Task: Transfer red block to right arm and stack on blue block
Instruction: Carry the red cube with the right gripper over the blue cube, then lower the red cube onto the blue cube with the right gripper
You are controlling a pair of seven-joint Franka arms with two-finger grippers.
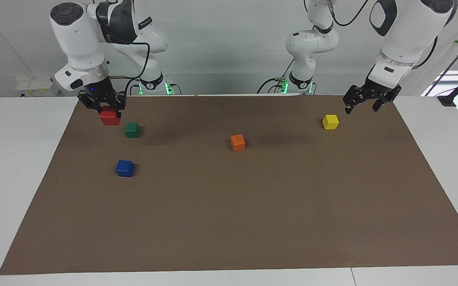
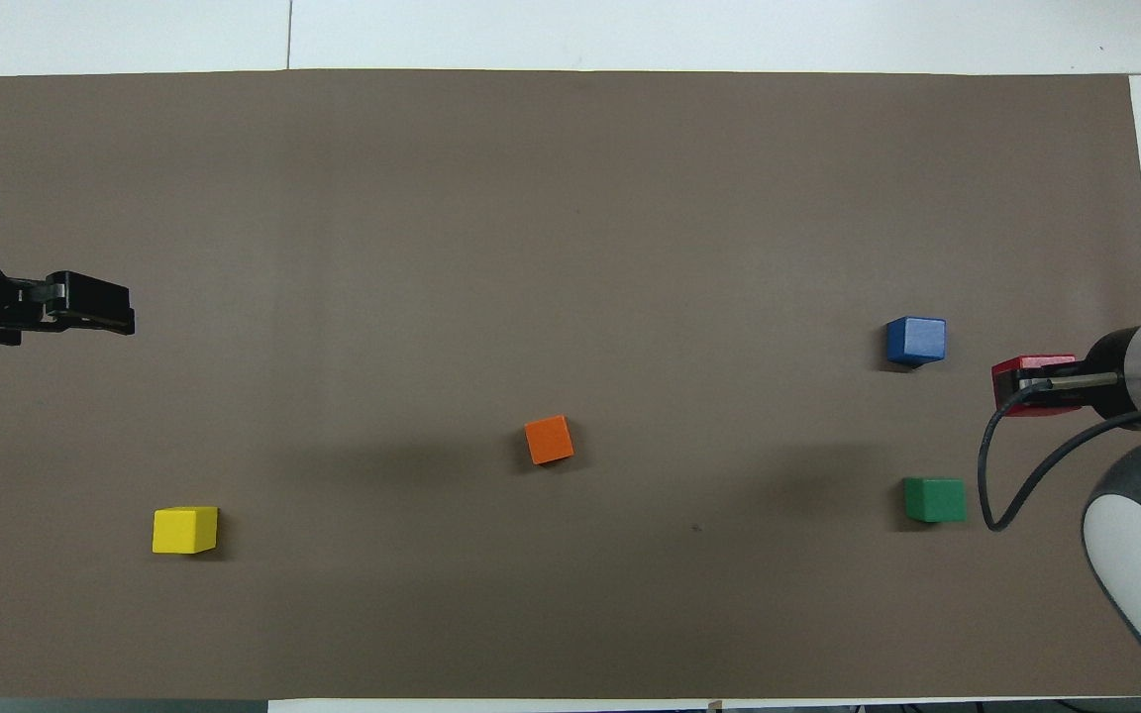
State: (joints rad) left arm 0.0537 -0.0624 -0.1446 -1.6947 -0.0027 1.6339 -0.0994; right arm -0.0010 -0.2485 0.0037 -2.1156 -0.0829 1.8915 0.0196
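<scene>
Nearest to the robots, the right gripper is clamped on the red block and holds it in the air over the mat's edge at the right arm's end, beside the green block. At the other end the left gripper hangs with its fingers apart and holds nothing; it is over the mat near the yellow block, and this arm waits. A little farther from the robots lies the orange block, about in the middle of the mat. Farther again lies the blue block, at the right arm's end, alone and with nothing on it.

In my judgement the handover is done and the step in hand is the carry to the blue block. To do it well, the right gripper should keep the red block high enough to pass the green block without touching it, then stop directly over the blue block. The edges of both cubes should be parallel before it goes down. It should go down slowly until the red block sits flat on the blue one, and only then let the fingers apart. If they release too early, or off centre, the red block may slide off or push the blue block away.
</scene>
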